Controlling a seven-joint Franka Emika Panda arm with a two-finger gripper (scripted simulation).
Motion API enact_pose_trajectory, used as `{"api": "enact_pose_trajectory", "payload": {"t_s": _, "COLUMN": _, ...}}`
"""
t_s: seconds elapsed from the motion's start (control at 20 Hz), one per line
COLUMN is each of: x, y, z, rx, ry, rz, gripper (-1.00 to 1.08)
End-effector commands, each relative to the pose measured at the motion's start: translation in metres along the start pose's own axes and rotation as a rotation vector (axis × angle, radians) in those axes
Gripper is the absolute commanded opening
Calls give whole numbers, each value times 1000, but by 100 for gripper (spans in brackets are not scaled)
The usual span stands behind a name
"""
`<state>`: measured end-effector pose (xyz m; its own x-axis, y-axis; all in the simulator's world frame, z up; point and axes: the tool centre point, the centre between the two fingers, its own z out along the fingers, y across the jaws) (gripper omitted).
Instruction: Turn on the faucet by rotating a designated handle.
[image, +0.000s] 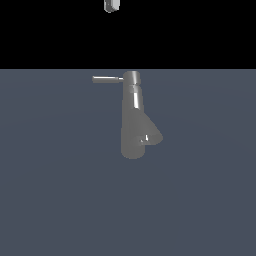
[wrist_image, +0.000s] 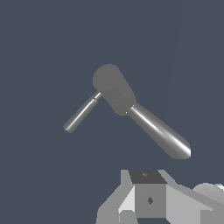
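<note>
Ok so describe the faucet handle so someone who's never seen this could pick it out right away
Find the faucet, a tall shiny grey column standing alone on the flat blue-grey surface. At its top cap, a thin straight grey rod sticks out sideways toward the exterior view's left: that is the handle. It is far slimmer than the column, and sits high up, unlike the stubby spout that branches off low.

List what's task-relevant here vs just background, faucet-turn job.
Task-relevant:
- faucet
- handle, thin rod off the faucet's top cap
- gripper, well above, touching nothing

Background:
- flat blue-grey surface under the faucet; nothing else is lying about
</note>
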<state>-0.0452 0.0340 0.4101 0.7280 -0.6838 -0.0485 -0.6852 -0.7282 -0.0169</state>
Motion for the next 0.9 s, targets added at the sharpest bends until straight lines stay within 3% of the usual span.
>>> {"api": "enact_pose_trajectory", "payload": {"t_s": 0.0, "x": 7, "y": -13, "z": 10, "rx": 0, "ry": -1, "rz": 61, "gripper": -100}}
{"api": "enact_pose_trajectory", "payload": {"t_s": 0.85, "x": 43, "y": -95, "z": 97, "rx": -14, "ry": 18, "rz": 461, "gripper": -100}}
